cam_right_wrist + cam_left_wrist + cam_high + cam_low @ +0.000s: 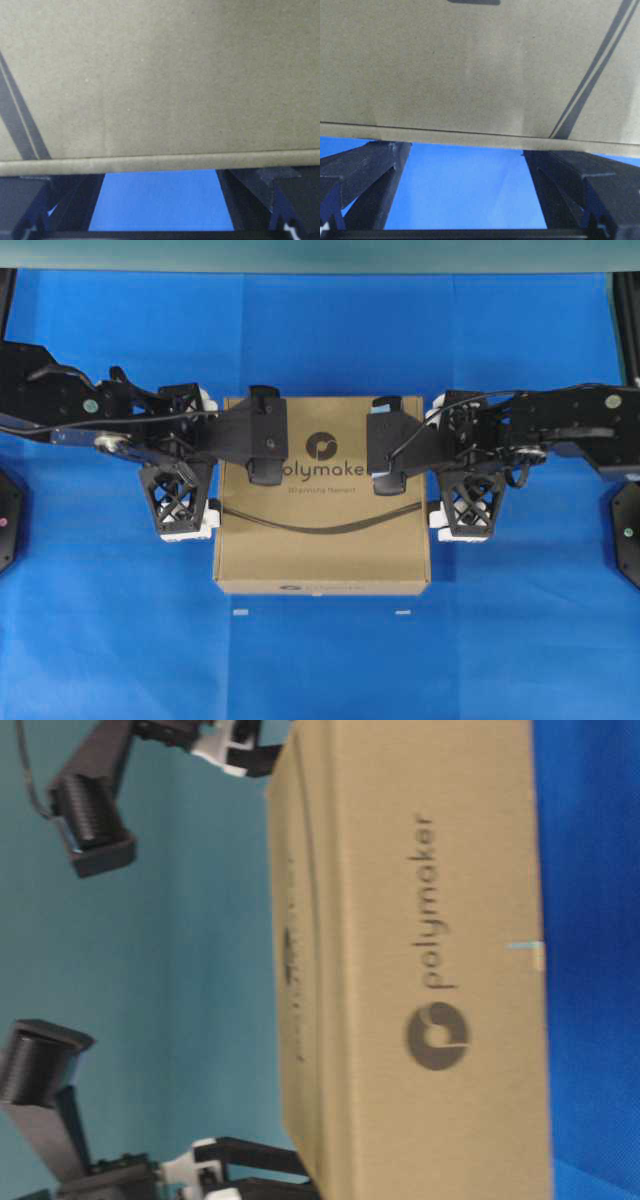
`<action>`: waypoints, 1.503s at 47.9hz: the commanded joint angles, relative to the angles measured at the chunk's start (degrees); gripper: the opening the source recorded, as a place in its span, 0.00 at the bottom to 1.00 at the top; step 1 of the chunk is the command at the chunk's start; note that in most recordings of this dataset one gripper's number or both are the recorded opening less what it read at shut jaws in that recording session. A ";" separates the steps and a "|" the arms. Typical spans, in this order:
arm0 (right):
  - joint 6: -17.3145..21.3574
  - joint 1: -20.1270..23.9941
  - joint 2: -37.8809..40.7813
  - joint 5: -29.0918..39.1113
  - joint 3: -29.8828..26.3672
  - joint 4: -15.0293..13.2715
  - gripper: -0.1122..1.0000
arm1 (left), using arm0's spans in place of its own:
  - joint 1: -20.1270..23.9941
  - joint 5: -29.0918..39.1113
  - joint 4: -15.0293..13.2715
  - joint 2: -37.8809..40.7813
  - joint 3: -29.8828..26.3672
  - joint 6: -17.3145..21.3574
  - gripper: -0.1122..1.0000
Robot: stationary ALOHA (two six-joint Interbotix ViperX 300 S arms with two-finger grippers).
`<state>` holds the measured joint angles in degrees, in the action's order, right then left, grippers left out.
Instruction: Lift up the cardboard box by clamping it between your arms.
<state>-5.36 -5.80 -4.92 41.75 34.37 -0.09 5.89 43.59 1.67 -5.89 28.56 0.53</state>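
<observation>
With both pincers spread wide, my left gripper (185, 462) & right gripper (463, 462) flank the cardboard box (322, 540); wrist cams partly hide its logo, fingertips cut off.

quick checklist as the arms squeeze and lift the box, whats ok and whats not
1. Cardboard box held up off the blue cloth: ok.
2. Left gripper at the box's left side, jaws open: ok.
3. Right gripper at the right side, jaws open: ok.
4. Both at a similar level along the box: ok.
5. Firm contact on both sides: cannot tell.
6. Wrist cameras hang over the box top; clearance for the lift: cannot tell.
</observation>
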 commanded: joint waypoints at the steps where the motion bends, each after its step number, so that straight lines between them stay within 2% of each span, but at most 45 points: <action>1: 1.41 0.88 0.26 -5.27 -1.41 0.79 0.99 | 0.35 -5.98 -0.35 -0.09 -0.88 -2.90 0.89; 17: 1.23 0.97 3.60 -8.26 0.62 0.79 0.99 | 0.09 -10.81 -0.35 2.11 2.72 -5.45 0.89; 51: 1.76 2.64 9.14 -11.43 2.81 1.14 0.99 | -0.70 -15.56 -0.35 6.94 5.89 -5.62 0.89; 72: 3.16 2.20 6.33 -13.62 6.24 1.14 0.99 | -0.44 -16.96 -0.35 5.80 8.44 -5.19 0.89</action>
<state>-3.69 -4.04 3.43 29.18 40.96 0.70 4.57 28.04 1.23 0.44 37.44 -3.78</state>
